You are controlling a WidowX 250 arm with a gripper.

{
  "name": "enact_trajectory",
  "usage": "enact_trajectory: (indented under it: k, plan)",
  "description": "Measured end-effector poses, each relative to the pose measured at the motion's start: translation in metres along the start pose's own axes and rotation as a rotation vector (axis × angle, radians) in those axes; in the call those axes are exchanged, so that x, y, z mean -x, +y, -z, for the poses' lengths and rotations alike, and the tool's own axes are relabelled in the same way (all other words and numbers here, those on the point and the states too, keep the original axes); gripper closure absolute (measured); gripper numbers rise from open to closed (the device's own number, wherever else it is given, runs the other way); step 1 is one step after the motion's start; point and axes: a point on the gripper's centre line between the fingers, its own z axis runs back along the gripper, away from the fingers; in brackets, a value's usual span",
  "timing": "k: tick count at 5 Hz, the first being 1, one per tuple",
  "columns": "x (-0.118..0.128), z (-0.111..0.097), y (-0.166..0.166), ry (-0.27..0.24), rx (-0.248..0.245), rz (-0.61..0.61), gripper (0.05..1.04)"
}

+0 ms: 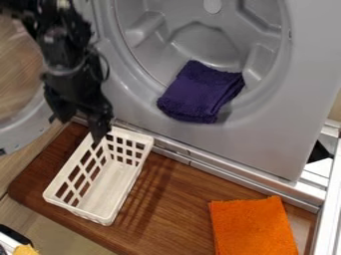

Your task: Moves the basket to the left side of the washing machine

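The black gripper [98, 130] hangs at the upper left of the camera view, its lower end at the far left corner of the basket, overlapping the rim there. The white plastic basket [108, 188] with lattice sides stands upright on the brown wooden board, at a slant. The grey washing machine [266, 144] stands behind the board, with its round opening above and to the right of the basket.
A folded purple towel [200, 92] lies on the lower lip of the machine's opening. An orange cloth [253, 228] lies at the front right of the wooden board [176, 199]. The machine's round door [27, 130] stands open at the left, beside the arm.
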Motion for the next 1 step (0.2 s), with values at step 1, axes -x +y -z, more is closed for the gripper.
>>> enact_trajectory:
  k: [1]
  plan:
    - [-0.0129,-0.0290,-0.0042,-0.059,-0.041,0.024,0.083]
